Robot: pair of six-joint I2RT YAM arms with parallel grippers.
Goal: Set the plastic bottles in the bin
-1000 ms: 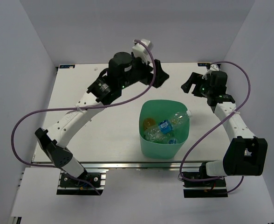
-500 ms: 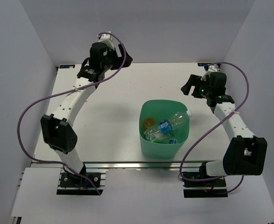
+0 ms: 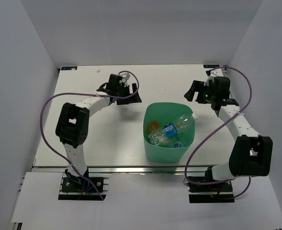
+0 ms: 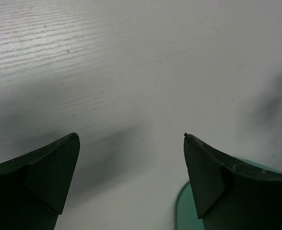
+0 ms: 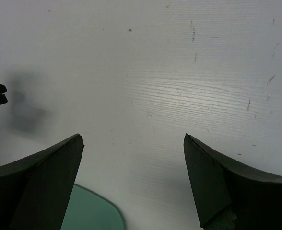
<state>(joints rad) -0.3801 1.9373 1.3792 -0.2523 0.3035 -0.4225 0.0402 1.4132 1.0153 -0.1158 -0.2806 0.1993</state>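
The left claw has swung down, open, beside the bin.

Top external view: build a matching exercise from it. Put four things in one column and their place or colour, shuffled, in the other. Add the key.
Things:
1. bin
2. left claw
3. right claw
4. blue-labelled bottle

Place or colour:
a. open, past the bin's far right corner
b. mint green
c. lying inside the bin
d. open, past the bin's far left corner

Pairs: 1-b, 2-d, 3-a, 4-c
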